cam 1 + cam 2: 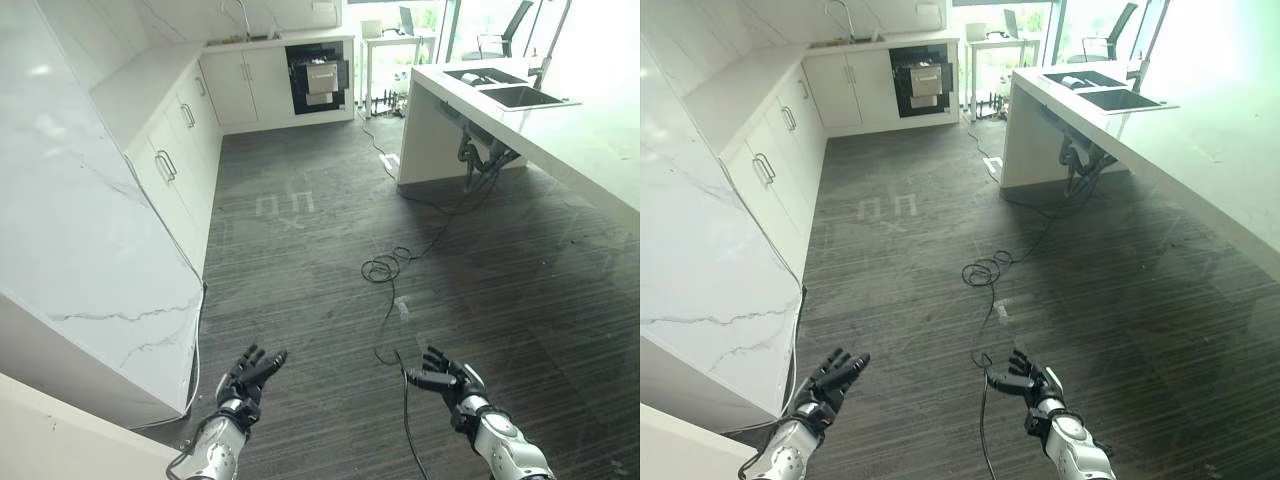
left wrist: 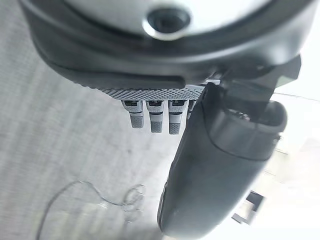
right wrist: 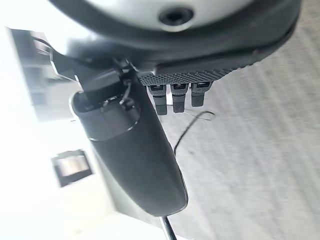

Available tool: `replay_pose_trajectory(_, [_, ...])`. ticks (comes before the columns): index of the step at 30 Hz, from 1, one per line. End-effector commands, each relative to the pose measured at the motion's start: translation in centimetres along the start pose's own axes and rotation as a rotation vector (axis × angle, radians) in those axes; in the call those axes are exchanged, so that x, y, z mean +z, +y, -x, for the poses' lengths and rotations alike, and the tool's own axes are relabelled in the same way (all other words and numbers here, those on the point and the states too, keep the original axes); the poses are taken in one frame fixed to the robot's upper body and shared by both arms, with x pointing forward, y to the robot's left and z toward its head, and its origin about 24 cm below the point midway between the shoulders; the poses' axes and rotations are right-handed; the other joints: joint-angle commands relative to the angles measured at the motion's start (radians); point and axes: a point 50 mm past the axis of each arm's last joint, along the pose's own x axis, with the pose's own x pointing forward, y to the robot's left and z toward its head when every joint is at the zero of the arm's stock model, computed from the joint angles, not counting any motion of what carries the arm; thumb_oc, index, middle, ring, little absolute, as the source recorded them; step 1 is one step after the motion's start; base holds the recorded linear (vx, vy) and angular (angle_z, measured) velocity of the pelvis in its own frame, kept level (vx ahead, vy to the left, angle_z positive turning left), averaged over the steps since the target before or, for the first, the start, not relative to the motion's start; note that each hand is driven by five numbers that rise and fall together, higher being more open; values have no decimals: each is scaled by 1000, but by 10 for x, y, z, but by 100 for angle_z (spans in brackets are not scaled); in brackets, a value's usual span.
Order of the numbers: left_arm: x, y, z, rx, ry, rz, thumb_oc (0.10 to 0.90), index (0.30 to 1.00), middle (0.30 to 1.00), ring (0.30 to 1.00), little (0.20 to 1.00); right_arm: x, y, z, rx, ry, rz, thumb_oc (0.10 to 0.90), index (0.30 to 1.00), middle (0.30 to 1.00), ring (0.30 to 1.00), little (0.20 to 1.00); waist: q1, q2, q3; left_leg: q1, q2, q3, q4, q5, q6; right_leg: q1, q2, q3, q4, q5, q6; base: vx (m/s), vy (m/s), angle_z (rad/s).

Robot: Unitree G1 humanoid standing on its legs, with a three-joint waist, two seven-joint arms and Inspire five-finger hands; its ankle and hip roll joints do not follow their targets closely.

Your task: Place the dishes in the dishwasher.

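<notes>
While empty, left hand (image 1: 250,377) outstretched, fingers straight.

Daylit kitchen, overexposed toward the windows, wrist views soft.

Strong daylight enters from the windows (image 1: 430,15) at the top right of the eye views, washing out the glass and the far end of the island counter (image 1: 590,130) to near white. The dark wood floor (image 1: 300,230) carries a pale sheen in the middle of the frame, and the marble counter (image 1: 70,200) on the left reflects soft light. Shadows are faint and diffuse. Straight edges bow toward the frame borders. In the wrist views the left hand (image 2: 220,165) and right hand (image 3: 135,155) loom close, glossy with highlights, while the floor behind is blurred and the bright areas are blown out.
</notes>
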Motion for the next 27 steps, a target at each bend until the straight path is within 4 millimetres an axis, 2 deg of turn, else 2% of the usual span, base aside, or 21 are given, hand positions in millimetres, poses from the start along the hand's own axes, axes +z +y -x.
replay_pose_trajectory(1, [62,-22,0,-112,-293,-11,800,900,900,900,900,53,9,2,47,-307,-31,800,900,900,900,900,-14,-1,-7,23,62,63,48,-129,-74,48,20,-7,-102,17,86,65,-120,2])
replay_pose_trajectory(6, [91,-37,20,-248,-464,-36,800,900,900,900,900,90,17,18,147,-512,-12,800,900,900,900,900,-6,-6,3,38,73,56,48,-129,-81,55,28,-15,-102,7,75,78,-149,-1])
replay_pose_trajectory(7, [102,-38,26,-267,-533,-45,800,900,900,900,900,105,17,24,162,-586,8,800,900,900,900,900,2,-9,14,55,73,54,48,-109,-91,60,32,-19,-102,4,66,121,-171,-1])
replay_pose_trajectory(9, [106,-38,28,-271,-561,-45,800,900,900,900,900,110,16,27,162,-608,25,800,900,900,900,900,7,-15,23,56,71,58,48,-83,-97,65,32,-18,-102,4,62,101,-113,-5])
replay_pose_trajectory(10, [109,-37,30,-273,-583,-52,800,900,900,900,900,113,15,29,151,-630,74,800,900,900,900,900,11,-21,30,56,70,65,48,-46,-102,69,30,-17,-102,2,57,117,-146,-4])
replay_pose_trajectory(11, [115,-37,34,-276,-614,-67,800,900,900,900,900,120,10,35,123,-664,204,800,900,900,900,900,21,-48,49,53,62,87,48,68,-117,76,11,-13,-102,2,46,116,-178,-3])
replay_pose_trajectory(12, [119,-36,37,-278,-630,-71,800,900,900,900,900,124,6,37,119,-666,279,800,900,900,900,900,26,-72,63,42,52,102,77,114,-120,80,-8,-9,-102,3,38,121,-215,1])
replay_pose_trajectory(13, [123,-34,40,-277,-649,-77,800,900,900,900,900,126,2,38,126,-633,436,800,900,900,900,900,30,-85,84,-20,55,104,190,128,-123,84,-15,-11,-102,6,28,92,-161,-4])
replay_pose_trajectory(14, [125,-33,41,-274,-662,-98,800,900,900,900,900,125,-3,38,117,-600,543,800,900,900,900,900,31,-88,94,-54,67,110,225,137,-126,86,-12,-14,-102,7,25,75,-110,4])
replay_pose_trajectory(15, [125,-33,42,-273,-666,-106,800,900,900,900,900,126,-5,37,104,-595,575,800,900,900,900,900,32,-88,97,-64,73,114,226,140,-127,87,-10,-15,-102,7,25,241,-28,5])
replay_pose_trajectory(16, [130,-31,45,-261,-672,-163,800,900,900,900,900,139,-29,36,-30,-516,886,800,900,900,900,900,39,-85,110,-55,108,172,53,164,-131,104,1,-20,-102,-4,40,318,60,14])
replay_pose_trajectory(17, [132,-28,47,-248,-670,-173,800,900,900,900,900,148,-37,38,-68,-505,945,800,900,900,900,900,38,-57,114,-86,151,181,48,140,-143,117,29,-28,-102,-16,48,386,116,6])
replay_pose_trajectory(19, [132,-23,50,-228,-670,-169,800,900,900,900,900,161,-43,45,-112,-530,964,800,900,900,900,900,39,-15,111,-169,207,162,48,121,-168,143,77,-23,-102,-37,51,301,160,15])
replay_pose_trajectory(20, [132,-21,52,-221,-671,-168,800,900,900,900,900,164,-44,47,-117,-537,975,800,900,900,900,900,42,-5,108,-189,216,143,48,132,-176,151,90,-15,-102,-46,48,491,245,-12])
replay_pose_trajectory(21, [130,-12,59,-207,-677,-164,800,900,900,900,900,171,-44,55,-129,-577,989,800,900,900,900,900,54,11,108,-251,230,85,48,163,-198,186,123,19,-102,-77,35,590,309,-66])
replay_pose_trajectory(22, [128,-8,63,-195,-684,-172,800,900,900,900,900,173,-43,59,-135,-599,1034,800,900,900,900,900,57,20,106,-290,238,79,48,156,-204,211,134,33,-102,-100,27,662,372,-84])
replay_pose_trajectory(23, [129,-6,65,-185,-693,-183,800,900,900,900,900,176,-43,61,-134,-613,1053,800,900,900,900,900,56,22,102,-288,239,89,48,135,-197,218,131,34,-102,-107,27,555,339,-71])
replay_pose_trajectory(24, [133,-8,66,-178,-703,-192,800,900,900,900,900,179,-41,63,-97,-633,987,800,900,900,900,900,55,25,97,-275,243,105,48,145,-195,235,123,34,-102,-107,33,423,274,-37])
replay_pose_trajectory(26, [136,-10,65,-175,-712,-209,800,900,900,900,900,180,-38,64,-61,-651,905,800,900,900,900,900,57,18,92,-251,231,125,48,108,-177,267,98,29,-102,-113,48,517,320,-27])
replay_pose_trajectory(27, [144,-15,62,-205,-725,-248,800,900,900,900,900,178,-30,64,-6,-685,769,800,900,900,900,900,72,-10,65,-217,178,126,48,53,-135,324,33,14,-102,-98,102,562,338,-11])
